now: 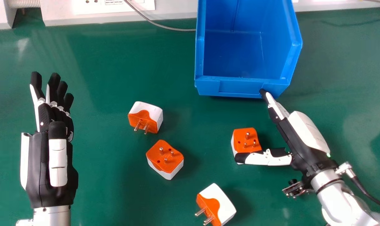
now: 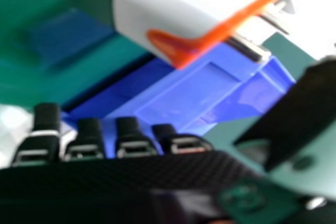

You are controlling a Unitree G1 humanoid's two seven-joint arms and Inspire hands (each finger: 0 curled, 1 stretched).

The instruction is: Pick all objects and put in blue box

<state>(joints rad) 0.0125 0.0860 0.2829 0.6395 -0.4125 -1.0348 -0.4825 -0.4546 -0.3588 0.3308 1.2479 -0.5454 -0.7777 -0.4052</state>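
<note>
The right hand [image 1: 307,130] is open and holds nothing, its fingers extended side by side with small gaps at the tips and its thumb spread well away from them. Under the thumb tip in the head view, a blocky orange-and-white plastic plug adapter [image 1: 247,138] sits with its metal pins up; whether thumb and adapter touch, I cannot tell. Just ahead of the fingertips stands the open blue plastic box [image 1: 240,88], a fingertip overlapping its near wall, contact again unclear. Left of the right hand, beyond the thumb, are a white-and-orange adapter lying with its pins toward the robot [image 1: 150,113] and, nearer the robot, a second pins-up adapter [image 1: 165,160]. Nearer still, to the left of the right wrist, a white-topped adapter with two pins [image 1: 221,204] lies on its side. The left hand [image 1: 39,157] hovers open, fingers relaxed and pointing forward, thumb over the palm, well left of all four adapters on the green tabletop [image 1: 99,194].
</note>
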